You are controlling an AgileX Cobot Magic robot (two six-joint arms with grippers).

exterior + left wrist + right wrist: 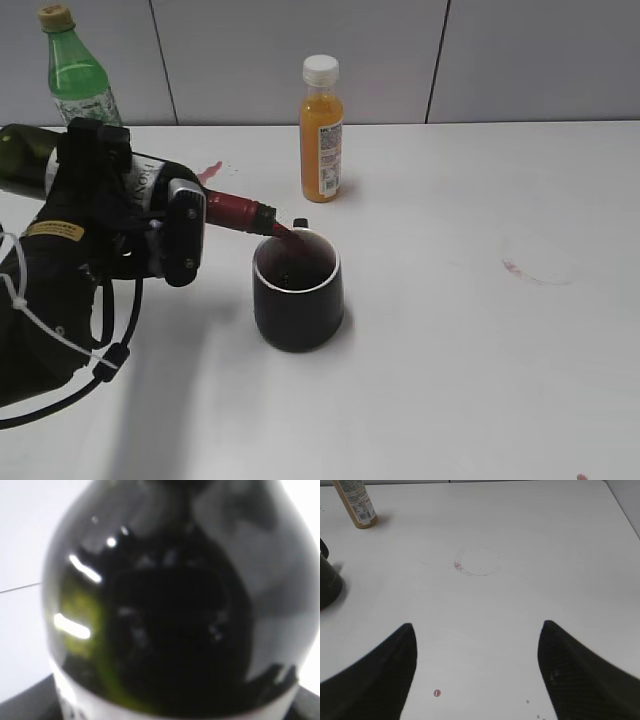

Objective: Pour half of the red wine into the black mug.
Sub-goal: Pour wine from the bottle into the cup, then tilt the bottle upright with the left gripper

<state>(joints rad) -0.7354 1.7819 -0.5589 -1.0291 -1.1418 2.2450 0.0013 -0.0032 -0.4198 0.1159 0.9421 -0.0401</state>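
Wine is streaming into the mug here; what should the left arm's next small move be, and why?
Probably hold the tilt briefly, then ease the wine bottle upright: the left hand has its mouth over the black mug, red wine already pooling inside.

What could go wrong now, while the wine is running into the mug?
The wine bottle mouth sits at the far rim of the black mug, so the stream could miss and add to the red stains on the table. Wine already stands high in the mug; overfilling seems possible.
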